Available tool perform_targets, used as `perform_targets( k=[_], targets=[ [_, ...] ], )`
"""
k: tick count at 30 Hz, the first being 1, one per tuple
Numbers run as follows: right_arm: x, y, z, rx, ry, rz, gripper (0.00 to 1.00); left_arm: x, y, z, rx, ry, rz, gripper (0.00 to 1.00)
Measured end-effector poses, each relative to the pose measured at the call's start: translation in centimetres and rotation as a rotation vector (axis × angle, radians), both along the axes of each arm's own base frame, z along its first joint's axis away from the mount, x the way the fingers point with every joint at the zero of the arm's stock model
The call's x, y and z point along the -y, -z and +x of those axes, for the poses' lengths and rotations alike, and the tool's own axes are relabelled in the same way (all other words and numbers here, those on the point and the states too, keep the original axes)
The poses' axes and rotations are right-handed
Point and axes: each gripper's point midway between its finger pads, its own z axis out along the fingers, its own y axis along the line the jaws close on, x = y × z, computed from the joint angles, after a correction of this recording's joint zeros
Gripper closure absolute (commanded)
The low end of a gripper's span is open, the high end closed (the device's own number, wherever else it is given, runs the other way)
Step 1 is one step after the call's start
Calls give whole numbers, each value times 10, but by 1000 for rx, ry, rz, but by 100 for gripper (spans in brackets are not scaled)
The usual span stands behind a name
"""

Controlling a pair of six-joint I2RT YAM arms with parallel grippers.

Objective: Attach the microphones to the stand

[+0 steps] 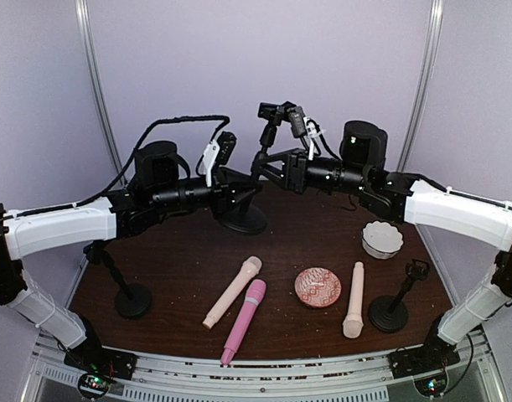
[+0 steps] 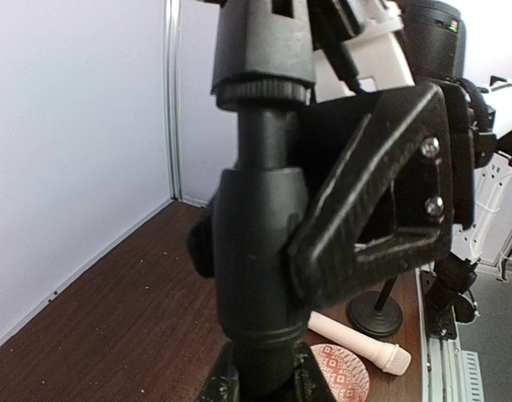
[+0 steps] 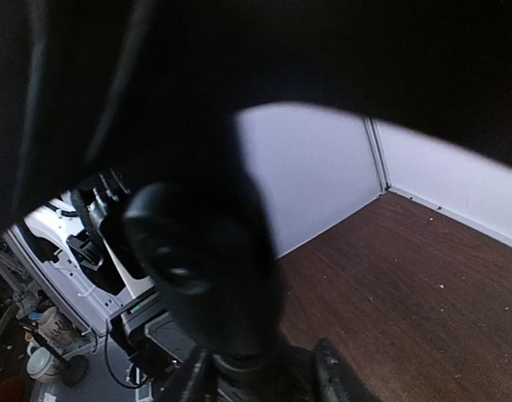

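Three microphones lie on the table: a peach one (image 1: 233, 291), a pink one (image 1: 244, 320) beside it, and another peach one (image 1: 354, 299) to the right, which also shows in the left wrist view (image 2: 360, 343). A black stand (image 1: 244, 216) with a clip on top (image 1: 276, 113) stands at the centre back. My left gripper (image 1: 239, 198) is shut on the stand's lower pole (image 2: 260, 251). My right gripper (image 1: 266, 164) is opening around the stand higher up, at a blurred black knob (image 3: 197, 260). The right gripper's black finger (image 2: 381, 209) shows in the left wrist view.
A round patterned pink dish (image 1: 318, 287) lies between the microphones. A white scalloped bowl (image 1: 382, 239) sits at the right. A small black stand (image 1: 128, 293) is at the front left and another (image 1: 394, 306) at the front right.
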Motion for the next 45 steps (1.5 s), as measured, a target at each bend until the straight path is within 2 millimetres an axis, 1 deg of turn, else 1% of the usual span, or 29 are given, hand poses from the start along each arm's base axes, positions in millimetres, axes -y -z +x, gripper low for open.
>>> perform_targets(
  k=[3, 4, 6, 8, 10, 13, 16, 19, 24, 27, 31, 33, 40, 45],
  targets=[
    [17, 1, -3, -17, -14, 15, 34, 4, 4, -8, -4, 49, 7, 100],
    [23, -2, -5, -17, -7, 20, 32, 5, 4, -11, -5, 63, 8, 100],
    [32, -12, -11, 4, 6, 36, 30, 7, 4, -15, -5, 80, 7, 100],
    [39, -26, -16, 34, 28, 55, 32, 8, 4, -16, -6, 75, 8, 100],
    [38, -33, -23, 50, 54, 45, 34, 7, 5, -13, -5, 54, 10, 100],
    [23, -36, -34, 60, 104, -5, 35, 4, 7, -4, -6, -3, 16, 100],
    [10, -32, -36, 42, 189, -67, 36, -1, 14, 6, -13, -68, 28, 100],
    [6, -24, -27, 2, 300, -124, 37, -7, 21, 14, -26, -127, 39, 100],
    [13, 1, -4, -64, 457, -195, 39, -12, 25, 19, -37, -173, 39, 100],
    [12, 12, 4, -82, 496, -229, 41, -13, 25, 19, -38, -178, 33, 100],
    [6, 22, 10, -94, 513, -250, 46, -13, 20, 19, -30, -176, 18, 100],
    [4, 22, 12, -92, 515, -250, 49, -13, 20, 18, -31, -172, 17, 100],
    [-3, 15, 11, -72, 503, -236, 69, -12, 19, 16, -35, -157, 14, 100],
    [-6, 10, 10, -60, 489, -218, 70, -11, 18, 14, -34, -145, 11, 100]
  ],
)
